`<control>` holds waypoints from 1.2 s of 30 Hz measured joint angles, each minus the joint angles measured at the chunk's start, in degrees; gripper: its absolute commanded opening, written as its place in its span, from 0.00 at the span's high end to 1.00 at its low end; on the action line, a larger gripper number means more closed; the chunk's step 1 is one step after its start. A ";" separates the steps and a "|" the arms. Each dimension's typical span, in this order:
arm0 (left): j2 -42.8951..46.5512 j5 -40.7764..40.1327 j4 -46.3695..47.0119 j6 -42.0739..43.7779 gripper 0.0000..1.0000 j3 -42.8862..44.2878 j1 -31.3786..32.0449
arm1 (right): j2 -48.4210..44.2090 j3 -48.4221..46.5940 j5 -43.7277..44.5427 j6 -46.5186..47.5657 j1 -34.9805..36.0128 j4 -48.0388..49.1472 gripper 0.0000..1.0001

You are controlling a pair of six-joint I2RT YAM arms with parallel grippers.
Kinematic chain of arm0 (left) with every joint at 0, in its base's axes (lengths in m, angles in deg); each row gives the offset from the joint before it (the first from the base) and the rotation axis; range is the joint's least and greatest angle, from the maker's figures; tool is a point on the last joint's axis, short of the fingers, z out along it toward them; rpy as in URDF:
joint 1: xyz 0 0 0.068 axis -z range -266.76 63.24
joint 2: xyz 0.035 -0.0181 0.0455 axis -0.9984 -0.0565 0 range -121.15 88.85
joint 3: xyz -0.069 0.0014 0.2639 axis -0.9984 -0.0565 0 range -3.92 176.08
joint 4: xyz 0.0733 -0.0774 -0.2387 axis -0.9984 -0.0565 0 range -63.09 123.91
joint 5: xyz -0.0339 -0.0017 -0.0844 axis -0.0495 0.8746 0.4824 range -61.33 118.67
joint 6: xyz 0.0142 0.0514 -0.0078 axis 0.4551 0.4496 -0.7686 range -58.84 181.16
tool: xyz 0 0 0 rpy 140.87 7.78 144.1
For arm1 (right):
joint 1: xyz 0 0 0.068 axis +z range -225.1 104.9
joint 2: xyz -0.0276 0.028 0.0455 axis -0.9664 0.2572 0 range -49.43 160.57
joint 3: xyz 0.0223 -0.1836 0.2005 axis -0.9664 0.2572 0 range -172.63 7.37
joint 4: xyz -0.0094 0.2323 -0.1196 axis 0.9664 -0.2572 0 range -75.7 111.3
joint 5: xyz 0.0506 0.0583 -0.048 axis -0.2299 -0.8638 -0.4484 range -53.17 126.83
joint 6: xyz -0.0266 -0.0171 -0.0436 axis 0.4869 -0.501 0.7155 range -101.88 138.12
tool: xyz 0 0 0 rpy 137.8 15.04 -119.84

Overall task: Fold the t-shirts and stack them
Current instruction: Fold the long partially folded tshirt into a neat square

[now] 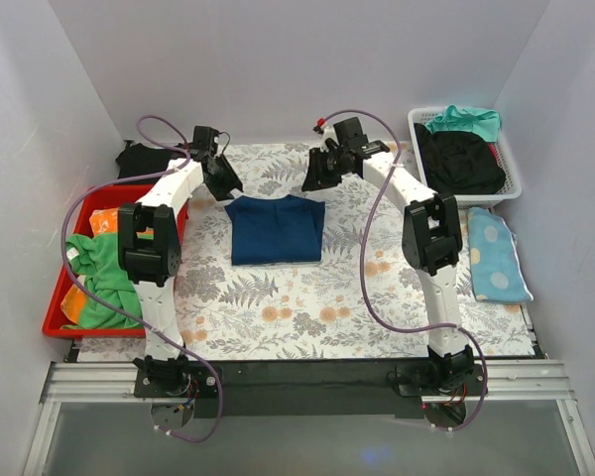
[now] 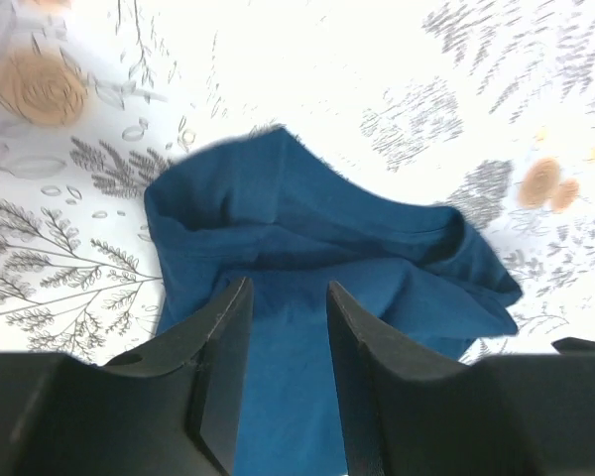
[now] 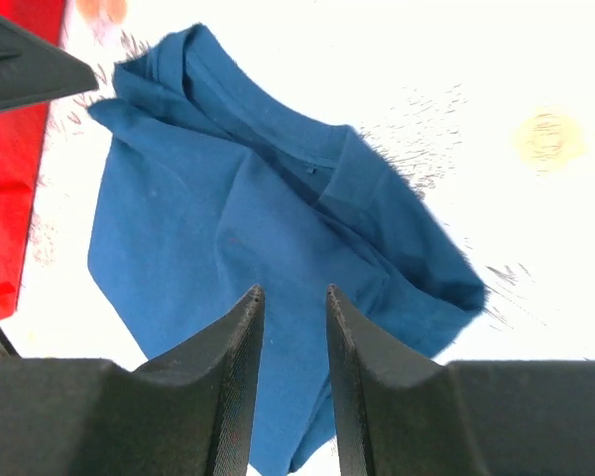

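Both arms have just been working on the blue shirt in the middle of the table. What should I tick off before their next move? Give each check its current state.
1. Left fingers free of cloth: ok. They stand apart with nothing between them.
2. Right fingers free of cloth: ok. They are also apart and empty.
3. Blue shirt folded: ok. It is a rough rectangle from above, though its far edge looks a little puffed in the wrist views.
4. Shirt clear of the red tray and white basket: ok. It lies mid-table, apart from both.
5. Stacking spot settled: cannot tell.
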 measured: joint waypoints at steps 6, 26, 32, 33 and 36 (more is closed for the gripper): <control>4.11 -0.52 1.20 1.64 0.69 -0.37 0.00 | -4.70 2.23 1.33 0.04 -0.48 0.57 0.62; 0.09 7.93 6.47 0.15 0.79 -8.55 0.33 | 5.09 0.24 0.07 -1.03 3.28 2.89 0.64; -5.75 4.04 3.69 -1.14 0.81 -2.89 0.46 | 10.71 -5.31 -1.01 -4.00 0.26 3.63 0.64; -6.25 2.36 2.71 -1.09 0.81 -1.64 0.66 | 11.06 -5.40 -1.27 -4.33 -0.55 3.67 0.64; -7.48 -1.25 0.74 -1.09 0.81 0.79 0.96 | 11.63 -5.18 -1.49 -4.66 -3.08 3.58 0.64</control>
